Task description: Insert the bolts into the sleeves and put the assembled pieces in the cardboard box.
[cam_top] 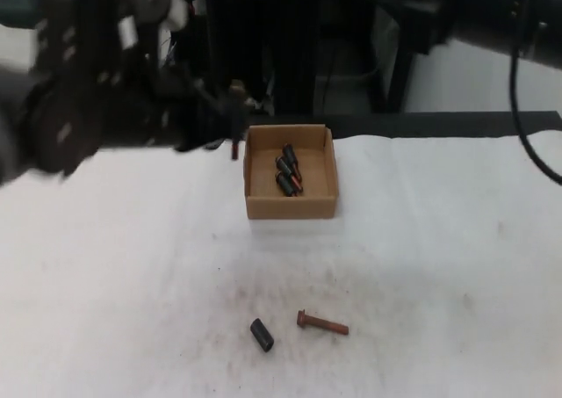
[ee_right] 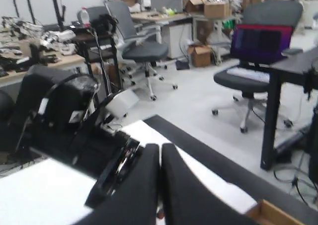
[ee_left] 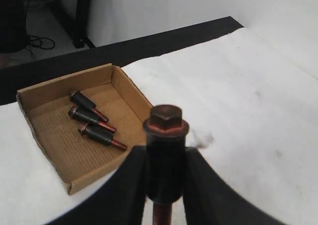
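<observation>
The left gripper [ee_left: 165, 190] clamps a sleeved bolt [ee_left: 165, 135] in its jaws just beside the cardboard box [ee_left: 131, 88] — three assembled pieces [ee_left: 92, 116] lie inside — while a loose bolt [cam_top: 322, 323] and a loose sleeve [cam_top: 262, 335] rest near each other on the white cloth [cam_top: 439, 240], the right gripper [ee_right: 160, 185] pressed closed on nothing.

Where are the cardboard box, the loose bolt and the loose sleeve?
cardboard box [cam_top: 291, 207], high view, on its near outer wall.
loose bolt [cam_top: 327, 325], high view, on its shank.
loose sleeve [cam_top: 262, 335], high view, on its middle.
</observation>
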